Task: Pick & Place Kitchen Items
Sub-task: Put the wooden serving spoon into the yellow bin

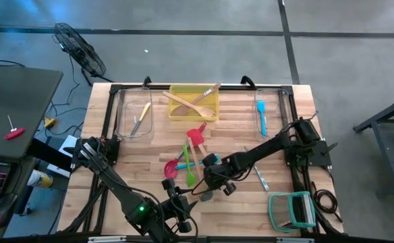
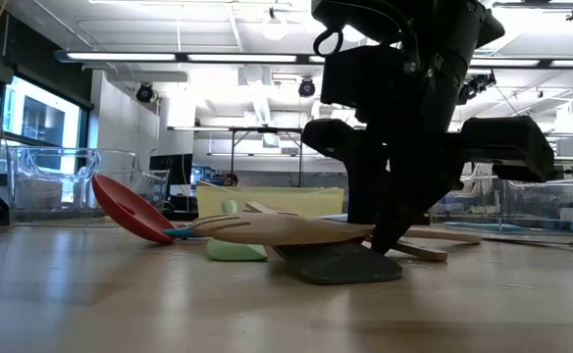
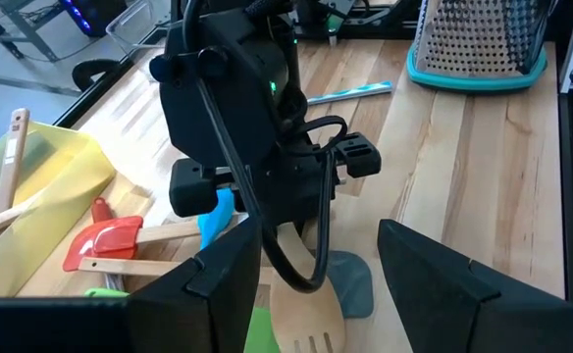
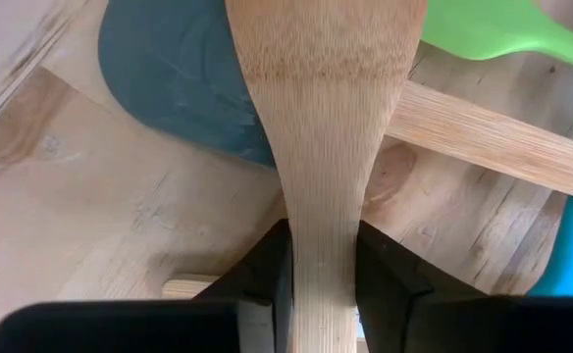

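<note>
**Right gripper clamped on a wooden spatula at mid-table**

Your table (image 1: pixel 251 202) carries a yellow tray (image 1: pixel 194 111) at the back edge, holding two wooden spoons (image 1: pixel 191 100). Clear bins flank it: the left bin (image 1: pixel 135 115) holds a yellow-handled knife (image 1: pixel 144 112), the right bin (image 1: pixel 268 111) a blue spatula (image 1: pixel 261 116). A teal rack (image 1: pixel 292 210) sits at the front right corner.

Your right gripper (image 4: pixel 322 270) is down in the central pile, fingers closed on the handle of the wooden spatula (image 4: pixel 326 118), which lies over a grey spatula (image 4: pixel 174 74) beside a green one (image 4: pixel 493 25). A red ladle (image 2: pixel 130 208) lies nearby.

Your left gripper (image 3: pixel 316 284) waits at the front edge, fingers apart, holding nothing.
</note>
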`<action>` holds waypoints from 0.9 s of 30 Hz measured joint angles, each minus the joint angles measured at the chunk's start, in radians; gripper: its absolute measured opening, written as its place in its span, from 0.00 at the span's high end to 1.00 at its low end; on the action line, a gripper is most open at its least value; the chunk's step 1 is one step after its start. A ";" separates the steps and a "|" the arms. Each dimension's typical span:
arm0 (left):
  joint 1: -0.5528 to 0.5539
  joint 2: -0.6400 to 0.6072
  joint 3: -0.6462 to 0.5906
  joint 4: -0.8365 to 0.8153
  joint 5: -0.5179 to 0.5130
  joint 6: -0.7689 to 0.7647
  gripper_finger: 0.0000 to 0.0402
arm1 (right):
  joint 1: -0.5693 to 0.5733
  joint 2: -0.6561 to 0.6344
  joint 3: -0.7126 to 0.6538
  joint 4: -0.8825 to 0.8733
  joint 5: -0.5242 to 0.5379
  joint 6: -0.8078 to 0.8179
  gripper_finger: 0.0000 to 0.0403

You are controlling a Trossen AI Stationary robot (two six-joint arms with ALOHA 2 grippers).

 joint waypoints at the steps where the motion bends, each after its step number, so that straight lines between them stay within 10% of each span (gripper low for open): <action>1: 0.000 0.000 0.000 0.000 0.000 0.000 0.50 | 0.000 0.000 0.000 0.000 0.000 0.000 0.82; 27: 0.000 0.000 0.000 0.003 0.000 0.000 0.50 | 0.032 -0.077 -0.006 -0.011 0.067 0.001 0.82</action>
